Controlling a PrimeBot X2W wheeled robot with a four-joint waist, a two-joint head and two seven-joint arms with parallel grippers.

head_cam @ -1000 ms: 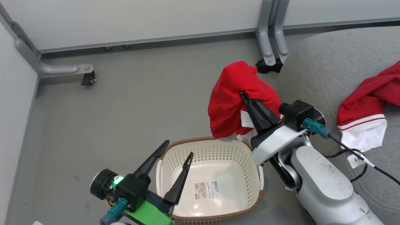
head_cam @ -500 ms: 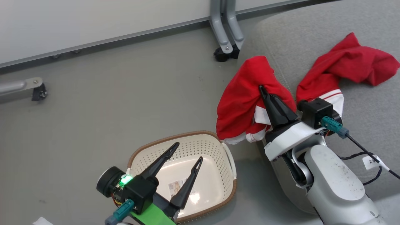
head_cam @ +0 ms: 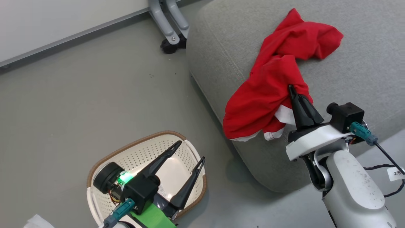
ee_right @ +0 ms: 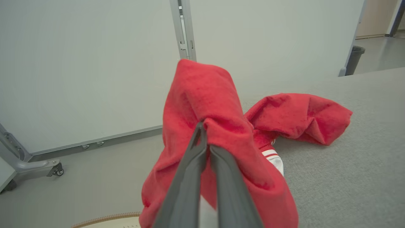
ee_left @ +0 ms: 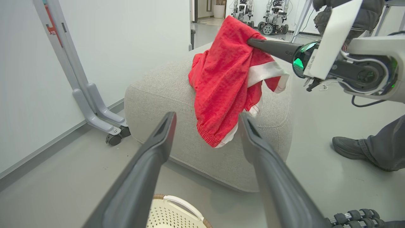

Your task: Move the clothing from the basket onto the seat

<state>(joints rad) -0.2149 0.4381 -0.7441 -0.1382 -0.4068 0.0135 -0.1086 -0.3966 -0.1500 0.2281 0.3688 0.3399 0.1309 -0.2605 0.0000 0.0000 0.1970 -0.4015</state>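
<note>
Down at the lower left of the head view, the basket [head_cam: 126, 148] is sitting on the grey floor [head_cam: 79, 95]. The left gripper [head_cam: 191, 151] is hovering over its right half with both dark fingers spread wide and nothing between them. A strip of bare floor is separating the basket from the seat [head_cam: 221, 47], which is stretching across the upper right. A grey partition leg [head_cam: 169, 28] on a black caster is standing just beside the seat's far left corner.

Over the seat's near left edge, one red garment [head_cam: 259, 104] is hanging bunched, its white-trimmed hem drooping past the cushion's side. The right gripper [head_cam: 290, 87] is pinching this garment from the right, its fingers pressed together on a fold of the cloth. Whether the hanging cloth is touching the cushion cannot be told.

Farther back and to the right, a second red garment [head_cam: 303, 38] is lying crumpled on top of the seat, just behind the pinched one. At the right of the left wrist view, a person's dark shoe [ee_left: 346, 147] is resting on the floor near the seat.
</note>
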